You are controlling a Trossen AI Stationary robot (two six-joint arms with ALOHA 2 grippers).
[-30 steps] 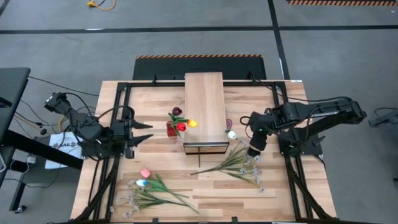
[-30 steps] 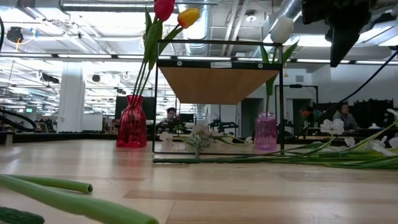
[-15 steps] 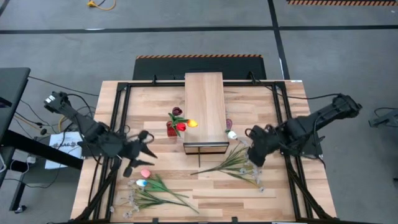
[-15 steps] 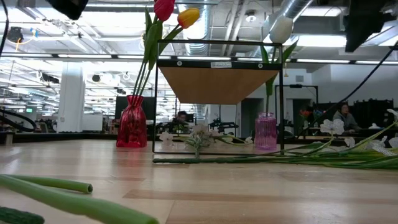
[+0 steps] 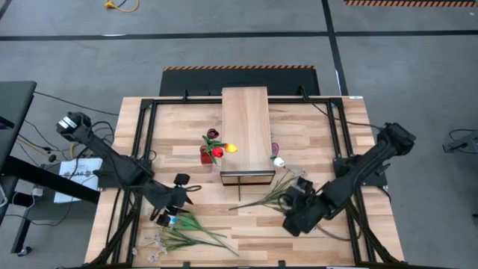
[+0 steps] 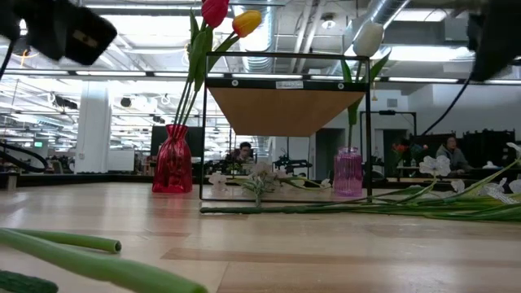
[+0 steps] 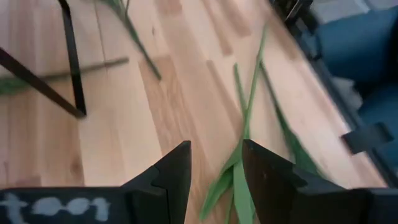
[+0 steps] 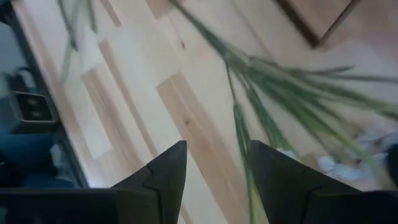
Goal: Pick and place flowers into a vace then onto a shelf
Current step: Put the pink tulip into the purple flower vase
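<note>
On the near half of the wooden counter (image 5: 187,127) both arms reach low over loose flowers; the left gripper (image 5: 174,210) hangs above the bunch of tulips and pale blossoms (image 5: 183,232) at the counter's near left, its fingers (image 7: 171,177) parted a little with nothing between them, green stems (image 7: 245,155) lying on the planks just beyond; the right gripper (image 5: 293,217) hovers at the near right, beside the spray of long stems (image 5: 278,194) that fans out from the front of the shelf (image 5: 246,127), its fingers (image 8: 165,171) likewise slightly apart and empty; the shelf stands at the counter's middle; a red vase (image 5: 207,155) with red and yellow tulips (image 5: 224,149) stands just left of it; a pink vase (image 6: 348,172) with a white tulip (image 6: 368,38) stands just right of it; two people sit in the room far behind the counter.
</note>
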